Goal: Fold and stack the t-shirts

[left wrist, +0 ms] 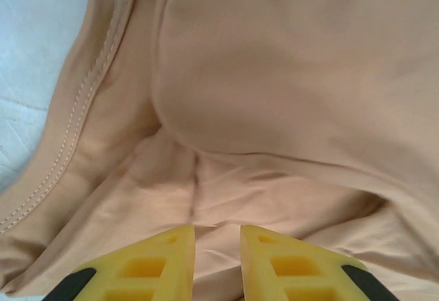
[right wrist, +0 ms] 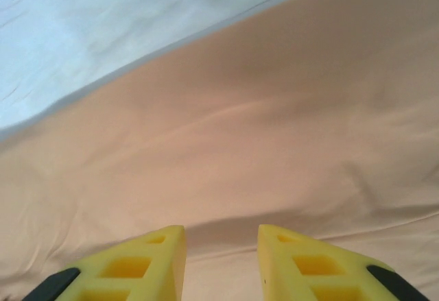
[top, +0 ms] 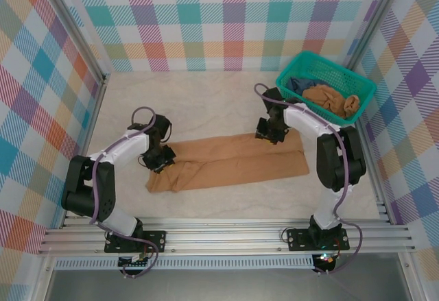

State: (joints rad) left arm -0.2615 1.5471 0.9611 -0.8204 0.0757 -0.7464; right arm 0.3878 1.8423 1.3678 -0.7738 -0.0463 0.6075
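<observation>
The shirt [top: 233, 162] is lying across the middle of the table [top: 206, 109], folded into a long tan band running left to right. The second shirt [top: 333, 101] is lying bunched in the basket [top: 357, 85] at the far right corner, beside a dark cloth [top: 298, 83] that is too small to identify.

The top view is showing the whole band and both arms. The left gripper [top: 161, 158] is sitting over the band's left end. The right gripper [top: 272, 133] is sitting at the band's far edge, toward its right end. From this view, jaw spacing and contact with the cloth cannot be judged.

The left wrist view is supplying that detail. The left fingers [left wrist: 154, 267] are standing a little apart, with nothing pinched between them and cloth showing through the gap. This view is also showing a stitched hem [left wrist: 72, 129] running down the left side and layered folds meeting in a crease, neither of which is readable from above.

The right wrist view is showing the right fingers [right wrist: 302, 267] standing apart, with nothing between them, over smooth cloth. The cloth edge is crossing diagonally against the pale table at the upper left.

In both wrist views the finger bases are being cut off by the lower frame edge. Whether the tips are touching the cloth cannot be told.
</observation>
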